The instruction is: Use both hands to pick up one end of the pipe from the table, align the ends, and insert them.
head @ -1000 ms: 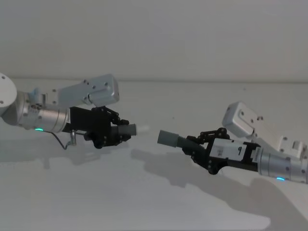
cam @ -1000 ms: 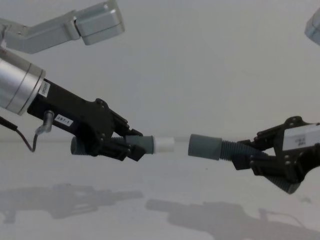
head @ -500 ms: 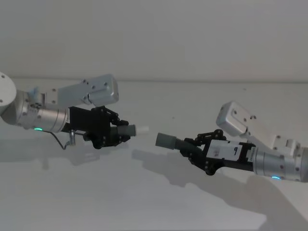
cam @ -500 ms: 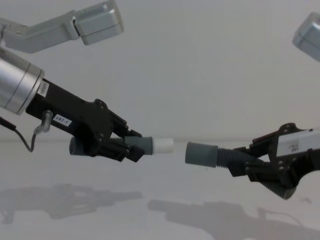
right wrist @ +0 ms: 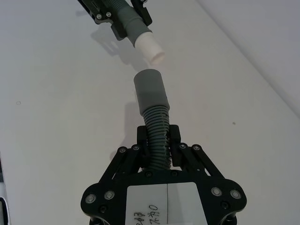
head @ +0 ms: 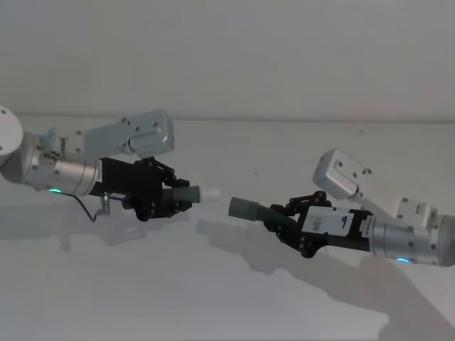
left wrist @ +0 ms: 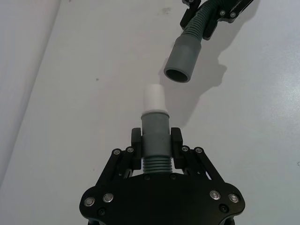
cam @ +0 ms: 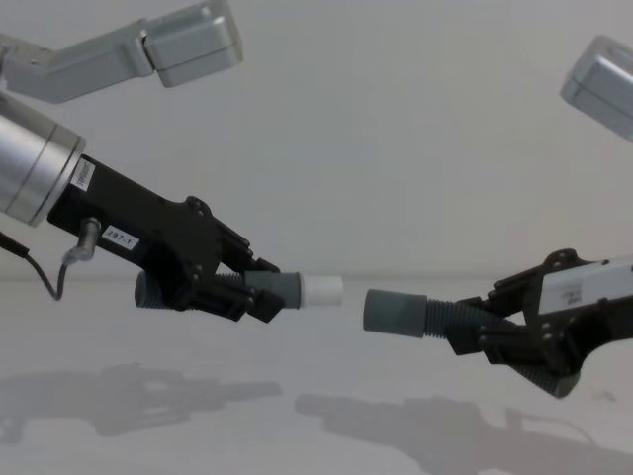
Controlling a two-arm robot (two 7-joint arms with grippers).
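Observation:
Both grippers hold their pipe pieces in the air above the table (head: 213, 284). My left gripper (head: 170, 197) (cam: 252, 294) (left wrist: 156, 140) is shut on one dark grey piece (left wrist: 154, 133), whose whitish tip (cam: 321, 290) (left wrist: 154, 98) points right. My right gripper (head: 284, 222) (cam: 475, 333) (right wrist: 157, 138) is shut on the ribbed part of the other piece, whose socket collar (cam: 394, 313) (head: 243, 208) (right wrist: 151, 91) points left. A short gap separates the tip and the collar. In the chest view the collar sits slightly lower than the tip.
A pale wall rises behind the table's far edge. The arms' shadows fall on the table (cam: 326, 416) under the pipe pieces. A thin black cable (head: 89, 209) hangs below the left wrist.
My right gripper has moved left and slightly down, bringing the socket collar closer to the whitish tip. The left gripper has hardly moved.

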